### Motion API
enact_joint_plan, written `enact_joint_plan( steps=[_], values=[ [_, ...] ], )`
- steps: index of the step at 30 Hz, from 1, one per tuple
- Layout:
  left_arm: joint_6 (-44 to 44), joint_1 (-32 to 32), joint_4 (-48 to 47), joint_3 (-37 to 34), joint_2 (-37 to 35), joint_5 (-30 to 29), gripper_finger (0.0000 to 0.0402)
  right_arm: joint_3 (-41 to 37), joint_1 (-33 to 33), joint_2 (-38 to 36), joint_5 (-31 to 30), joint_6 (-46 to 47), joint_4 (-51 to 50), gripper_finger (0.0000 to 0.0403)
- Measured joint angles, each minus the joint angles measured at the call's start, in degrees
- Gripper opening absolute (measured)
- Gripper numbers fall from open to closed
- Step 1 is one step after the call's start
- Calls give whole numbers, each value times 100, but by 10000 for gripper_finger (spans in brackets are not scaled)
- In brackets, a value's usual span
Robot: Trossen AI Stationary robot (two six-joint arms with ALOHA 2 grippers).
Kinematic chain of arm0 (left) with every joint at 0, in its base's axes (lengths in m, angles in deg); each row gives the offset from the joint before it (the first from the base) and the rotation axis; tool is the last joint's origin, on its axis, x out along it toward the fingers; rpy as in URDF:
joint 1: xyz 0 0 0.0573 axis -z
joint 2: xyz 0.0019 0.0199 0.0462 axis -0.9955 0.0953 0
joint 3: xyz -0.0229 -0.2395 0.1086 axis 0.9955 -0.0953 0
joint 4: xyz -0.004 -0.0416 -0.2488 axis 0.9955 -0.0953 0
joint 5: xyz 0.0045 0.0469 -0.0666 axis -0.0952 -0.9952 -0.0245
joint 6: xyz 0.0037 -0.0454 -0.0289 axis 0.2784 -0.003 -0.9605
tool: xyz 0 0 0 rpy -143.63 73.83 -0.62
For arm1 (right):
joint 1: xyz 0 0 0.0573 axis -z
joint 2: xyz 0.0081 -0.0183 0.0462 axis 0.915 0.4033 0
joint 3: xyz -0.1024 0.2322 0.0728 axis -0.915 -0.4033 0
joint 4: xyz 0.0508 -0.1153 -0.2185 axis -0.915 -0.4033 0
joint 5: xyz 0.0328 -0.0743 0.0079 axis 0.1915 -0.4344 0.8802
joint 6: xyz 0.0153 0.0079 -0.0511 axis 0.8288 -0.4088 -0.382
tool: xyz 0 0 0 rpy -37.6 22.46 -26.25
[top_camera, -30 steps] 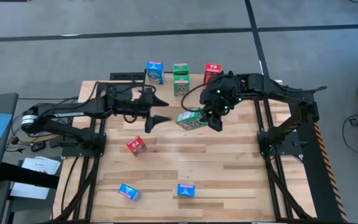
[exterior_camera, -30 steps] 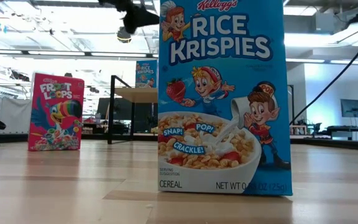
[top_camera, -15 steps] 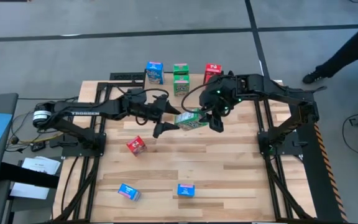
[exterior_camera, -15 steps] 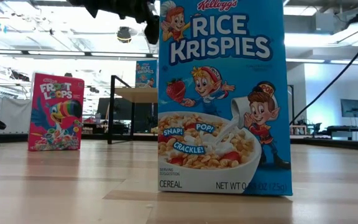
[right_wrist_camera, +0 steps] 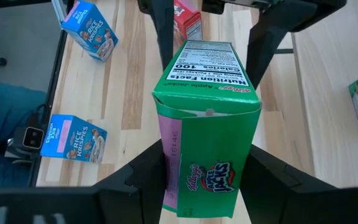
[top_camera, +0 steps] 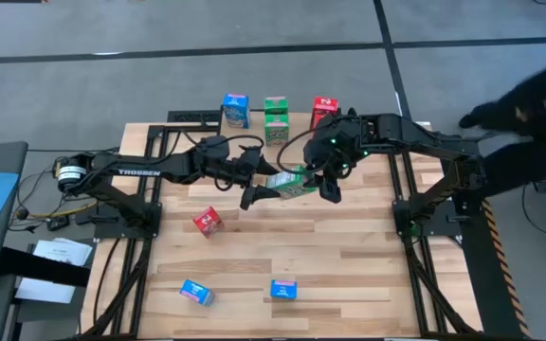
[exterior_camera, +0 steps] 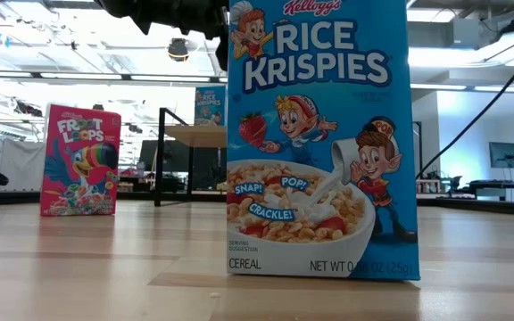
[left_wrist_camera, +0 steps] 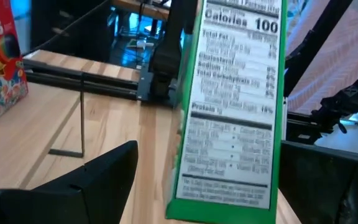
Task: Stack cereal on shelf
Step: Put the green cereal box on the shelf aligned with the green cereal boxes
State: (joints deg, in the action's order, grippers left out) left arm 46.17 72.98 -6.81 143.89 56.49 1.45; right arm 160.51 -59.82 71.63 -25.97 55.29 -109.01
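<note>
Cereal, the green box (top_camera: 292, 182), hangs above mid-table, clamped in your right gripper (top_camera: 322, 180), its long axis running three to nine o'clock toward your left gripper (top_camera: 257, 185), whose fingers stand spread around the box's far end without closing on it.

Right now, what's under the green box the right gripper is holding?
The green box hangs clamped in the right gripper, with the left gripper open around its far end. Below is bare tabletop; the patch directly beneath the box is covered.
</note>
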Motion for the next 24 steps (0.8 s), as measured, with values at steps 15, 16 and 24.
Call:
enact_joint_plan(
  steps=[15, 16, 24],
  values=[
    [-75, 0, 717, 0, -4, 15, 332, 6, -45, 157, 32, 199, -152, 196],
    [-75, 7, 715, 0, -4, 16, 332, 4, -52, 183, 33, 203, -154, 196],
    [263, 180, 509, 0, -4, -38, 332, -7, -109, 238, 33, 219, -89, 196]
  ],
)
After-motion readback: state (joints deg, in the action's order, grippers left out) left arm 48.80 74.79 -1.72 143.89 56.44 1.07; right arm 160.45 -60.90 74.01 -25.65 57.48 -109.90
